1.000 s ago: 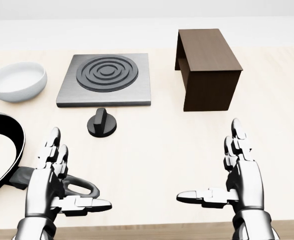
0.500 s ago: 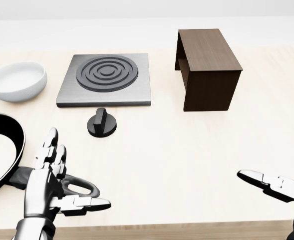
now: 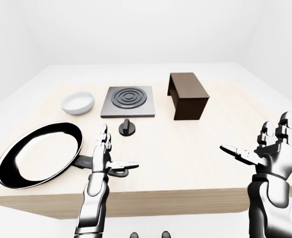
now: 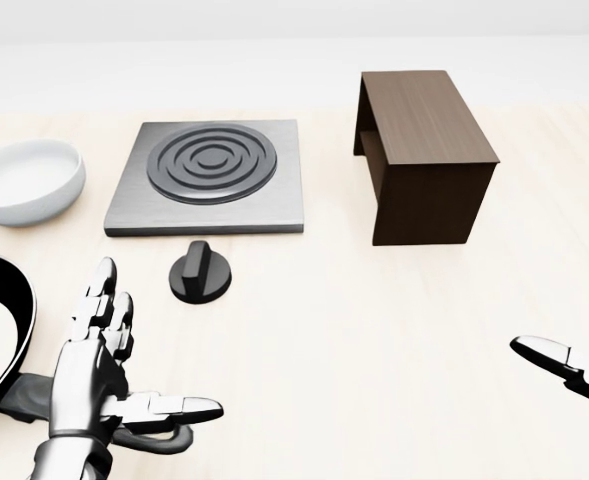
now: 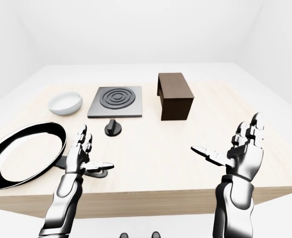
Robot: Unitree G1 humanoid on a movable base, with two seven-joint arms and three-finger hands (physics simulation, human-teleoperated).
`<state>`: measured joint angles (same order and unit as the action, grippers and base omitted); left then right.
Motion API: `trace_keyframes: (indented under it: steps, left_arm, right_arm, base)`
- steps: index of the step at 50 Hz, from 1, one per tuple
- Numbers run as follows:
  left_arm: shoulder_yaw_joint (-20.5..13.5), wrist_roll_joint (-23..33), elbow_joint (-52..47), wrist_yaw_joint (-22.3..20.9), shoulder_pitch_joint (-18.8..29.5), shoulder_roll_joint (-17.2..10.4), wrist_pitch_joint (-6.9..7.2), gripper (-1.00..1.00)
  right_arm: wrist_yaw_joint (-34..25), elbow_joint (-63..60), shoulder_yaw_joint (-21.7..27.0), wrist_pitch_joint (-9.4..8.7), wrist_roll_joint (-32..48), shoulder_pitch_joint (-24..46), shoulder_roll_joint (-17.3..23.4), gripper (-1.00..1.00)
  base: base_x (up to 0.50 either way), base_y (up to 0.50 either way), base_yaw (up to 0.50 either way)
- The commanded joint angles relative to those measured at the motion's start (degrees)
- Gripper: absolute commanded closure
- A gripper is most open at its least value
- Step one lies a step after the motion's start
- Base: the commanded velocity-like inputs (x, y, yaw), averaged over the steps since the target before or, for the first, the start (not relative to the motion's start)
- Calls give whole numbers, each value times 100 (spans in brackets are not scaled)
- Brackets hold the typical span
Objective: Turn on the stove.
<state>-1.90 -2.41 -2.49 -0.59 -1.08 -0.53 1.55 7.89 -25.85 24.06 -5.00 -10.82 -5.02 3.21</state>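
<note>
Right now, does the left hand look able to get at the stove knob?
Probably yes. The left hand hovers open over the table, just below the stove knob in the head view. Only bare tabletop lies between them; the frying pan sits off to the left.

White bowl (image 4: 26, 180), frying pan (image 3: 39, 154), wooden box (image 4: 426, 155).
</note>
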Motion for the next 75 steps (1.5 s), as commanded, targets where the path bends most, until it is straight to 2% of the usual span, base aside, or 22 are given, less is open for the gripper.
trace_keyframes:
  steps: [1,15,18,24,28,31,35,37,42,43,44,45,47,50,52,53,62,65,68,69,74,75]
  left_arm:
    - [12,9,29,14,4,5,-17,-100]
    - [11,15,122,13,35,2,-76,-100]
    - [11,9,65,15,30,0,-27,-100]
    - [44,35,130,1,20,9,-79,-100]
    - [33,28,107,-1,26,4,-43,-100]
    - [47,64,153,14,19,9,-99,-100]
    - [39,83,161,18,31,1,-102,-100]
    - [15,118,325,35,140,-17,-195,-100]
    - [-89,175,713,153,706,-98,-134,-100]
    - [-91,232,853,211,829,-109,-213,-100]
    - [-97,214,943,229,910,-105,-198,-100]
    - [-84,368,1180,374,1065,-122,-344,-100]
    - [-97,324,1456,381,1276,-131,-370,-100]
    - [-77,396,1780,468,1482,-151,-502,-100]
    - [-92,395,2102,496,1626,-167,-637,-100]
    - [-98,399,2276,523,1686,-170,-655,-100]
    - [-81,486,3448,687,2278,-196,-655,-100]
    - [-80,331,3151,558,2205,-175,-655,-100]
    - [-47,425,3142,605,2147,-186,-655,-100]
    - [-62,555,3980,684,2180,-222,-655,-100]
    - [-70,557,4054,692,2196,-221,-655,-100]
    - [17,670,4449,717,2152,-157,-655,-100]
  right_arm:
    - [-35,47,-21,0,-15,-4,-2,-100]
    - [-53,24,-35,0,-26,9,8,-100]
    - [-48,-26,-35,0,-25,20,16,-100]
    - [-82,67,-57,0,-24,24,12,-100]
    - [-91,47,-45,0,-36,11,13,-100]
    - [-112,-2,-24,0,-106,-32,-46,-100]
    - [-114,-94,5,0,-104,-103,-71,-100]
    - [-112,-125,7,0,-93,-121,-84,-100]
    - [-122,-164,11,0,-122,-124,-90,-100]
    - [-127,-155,5,0,-117,-129,-98,-100]
    - [-126,-174,2,0,-115,-135,-101,-100]
    - [-151,-136,-5,0,-137,-131,-108,-100]
    - [-163,-101,-53,0,-120,-129,-117,-100]
    - [-164,-83,-98,0,-109,-130,-121,-100]
    - [-167,-68,-104,0,-111,-116,-107,-100]
    - [-167,-87,-98,0,-122,-123,-105,-100]
    - [-195,-59,-104,0,-139,-134,-112,-100]
    - [-199,-87,-110,0,-142,-147,-120,-100]
    - [-200,-55,-133,0,-128,-136,-124,-100]
    - [-212,-28,-170,0,-103,-108,-107,-100]
    - [-200,-96,-158,0,-121,-93,-86,-100]
    - [-228,20,-208,0,-72,-103,-110,-100]
  base:
    - [32,0,0]
    - [32,0,0]
    - [32,0,0]
    - [32,0,0]
    - [32,0,0]
    - [32,0,0]
    - [7,0,0]
    - [0,0,0]
    - [0,0,0]
    - [0,0,0]
    - [0,0,0]
    - [0,0,0]
    - [0,0,0]
    - [0,0,0]
    - [0,0,0]
    - [0,0,0]
    - [0,0,0]
    - [0,0,0]
    - [0,0,0]
    - [0,0,0]
    - [0,0,0]
    - [0,0,0]
